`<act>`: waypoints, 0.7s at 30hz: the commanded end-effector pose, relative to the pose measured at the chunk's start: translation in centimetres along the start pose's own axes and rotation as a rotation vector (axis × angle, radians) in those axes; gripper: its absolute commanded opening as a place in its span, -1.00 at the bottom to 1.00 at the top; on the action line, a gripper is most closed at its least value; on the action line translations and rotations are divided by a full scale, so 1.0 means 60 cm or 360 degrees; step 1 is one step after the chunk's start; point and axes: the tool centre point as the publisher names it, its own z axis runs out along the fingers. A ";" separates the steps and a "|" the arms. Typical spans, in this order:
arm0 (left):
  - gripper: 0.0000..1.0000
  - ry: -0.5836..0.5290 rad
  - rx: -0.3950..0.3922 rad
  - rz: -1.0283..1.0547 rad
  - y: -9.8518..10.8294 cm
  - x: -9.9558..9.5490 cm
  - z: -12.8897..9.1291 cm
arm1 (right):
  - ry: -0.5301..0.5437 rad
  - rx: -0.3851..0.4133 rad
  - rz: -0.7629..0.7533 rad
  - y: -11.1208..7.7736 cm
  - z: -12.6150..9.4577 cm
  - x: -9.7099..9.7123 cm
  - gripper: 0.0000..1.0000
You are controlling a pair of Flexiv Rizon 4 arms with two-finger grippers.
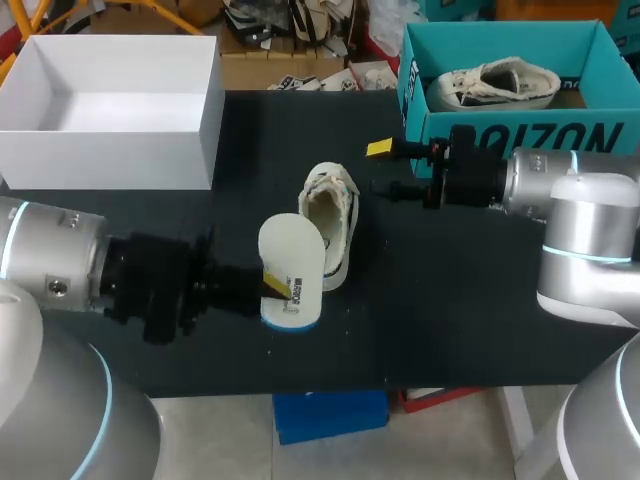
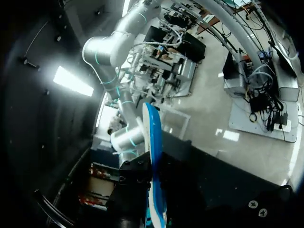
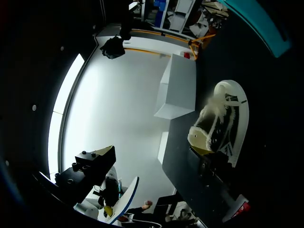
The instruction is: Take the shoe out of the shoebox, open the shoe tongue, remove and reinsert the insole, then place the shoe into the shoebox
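Insole (image 1: 292, 262) looks light, floppy; our left gripper (image 1: 277, 286) clamps it near one end. Right gripper (image 1: 384, 169) wide open, empty, by shoe (image 1: 332, 225) mid-tabletop; we'd steady shoe at heel.

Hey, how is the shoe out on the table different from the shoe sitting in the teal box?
The shoe on the table rests on the black tabletop; the boxed shoe lies inside the teal shoebox. The shoe on the table runs near to far, the boxed shoe side to side. The shoe on the table has its insole out, in the left gripper; the boxed shoe's insole is hidden. Both are whitish low sneakers.
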 end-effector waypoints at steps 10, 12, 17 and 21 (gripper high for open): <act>-1.00 -0.0175 -0.0107 -0.0004 0.009 0.058 0.007 | -0.0004 -0.0006 0.0001 -0.001 0.002 0.001 1.00; -1.00 -0.0175 -0.0107 -0.0004 0.009 0.058 0.007 | -0.0004 -0.0006 0.0001 -0.001 0.002 0.001 1.00; -1.00 -0.0142 -0.0174 0.0187 0.002 0.077 0.019 | -0.0004 -0.0006 0.0001 -0.001 0.002 0.001 1.00; -1.00 -0.0149 -0.0192 0.0383 0.005 0.106 0.030 | -0.0004 -0.0006 0.0001 -0.001 0.002 0.001 1.00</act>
